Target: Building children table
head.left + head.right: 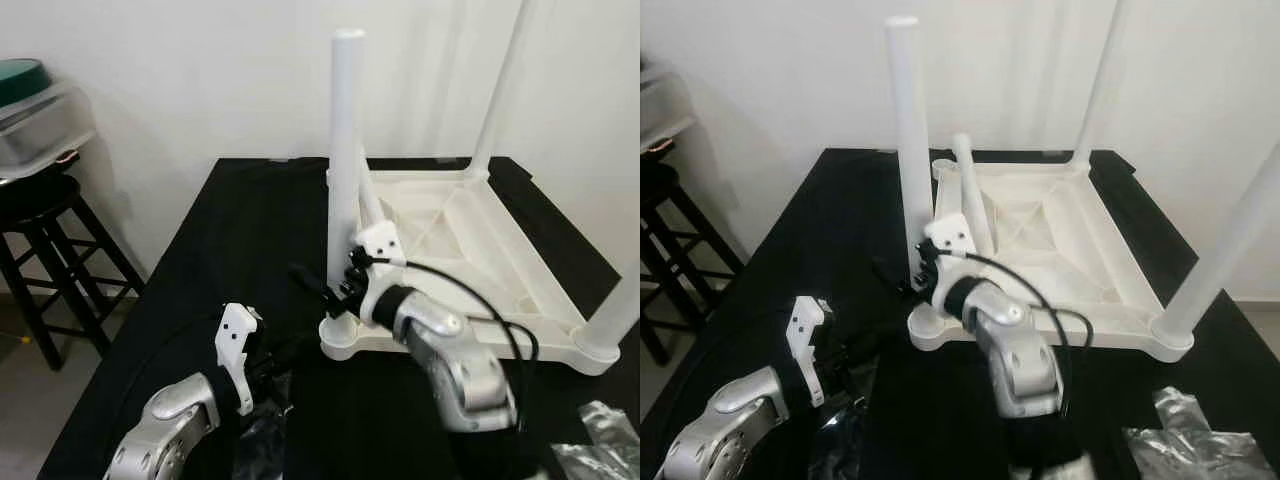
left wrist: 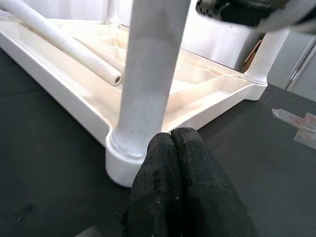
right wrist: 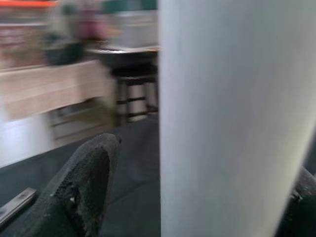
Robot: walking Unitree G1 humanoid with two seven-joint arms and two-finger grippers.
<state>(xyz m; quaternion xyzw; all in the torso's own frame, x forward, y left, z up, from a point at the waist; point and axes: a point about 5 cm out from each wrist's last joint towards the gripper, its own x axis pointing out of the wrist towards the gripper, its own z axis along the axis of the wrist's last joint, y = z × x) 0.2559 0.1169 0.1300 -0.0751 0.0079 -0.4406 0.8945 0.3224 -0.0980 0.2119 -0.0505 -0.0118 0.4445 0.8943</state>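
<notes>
White leg [image 1: 346, 150] stands between the right gripper [image 1: 330, 285] fingers (spread wide).

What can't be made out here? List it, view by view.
- Seating of the near leg: left wrist view, socket collar hides the joint.
- Grip of the right claw on it: right wrist view, blurred, leg blocks it.
- Top of the far leg: eye views, cut by upper edge.

head stereo: high, downward, mid-range | wrists: close | shared: near leg [image 1: 346, 160]
</notes>
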